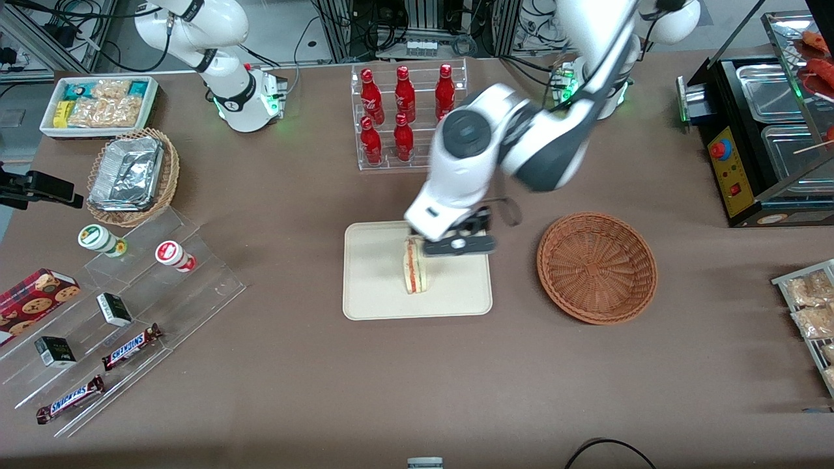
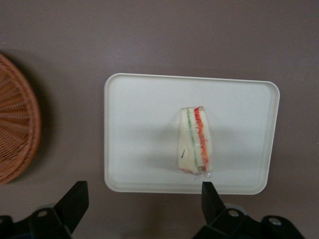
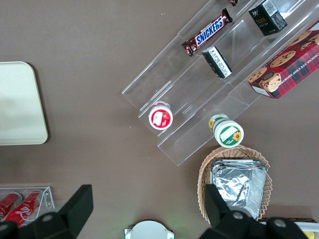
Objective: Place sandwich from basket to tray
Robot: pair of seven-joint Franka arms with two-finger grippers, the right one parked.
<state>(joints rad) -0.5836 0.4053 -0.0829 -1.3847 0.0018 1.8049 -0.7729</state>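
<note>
The sandwich [image 1: 415, 270] lies on the cream tray [image 1: 378, 293], standing on one side with its red and green filling edge up; it also shows in the left wrist view [image 2: 195, 142] on the tray [image 2: 139, 124]. The reddish-brown wicker basket [image 1: 596, 267] sits beside the tray toward the working arm's end and holds nothing; its edge shows in the wrist view [image 2: 15, 124]. My left gripper [image 1: 454, 245] hangs above the tray's part farther from the front camera, well above the sandwich. Its fingers [image 2: 207, 194] are spread wide with nothing between them.
A clear rack of red bottles [image 1: 404, 117] stands farther from the camera than the tray. A tan wicker basket of foil packets [image 1: 133, 176], a white snack bin [image 1: 98, 104] and acrylic steps with snacks [image 1: 111, 312] lie toward the parked arm's end. A food warmer [image 1: 762, 130] stands toward the working arm's end.
</note>
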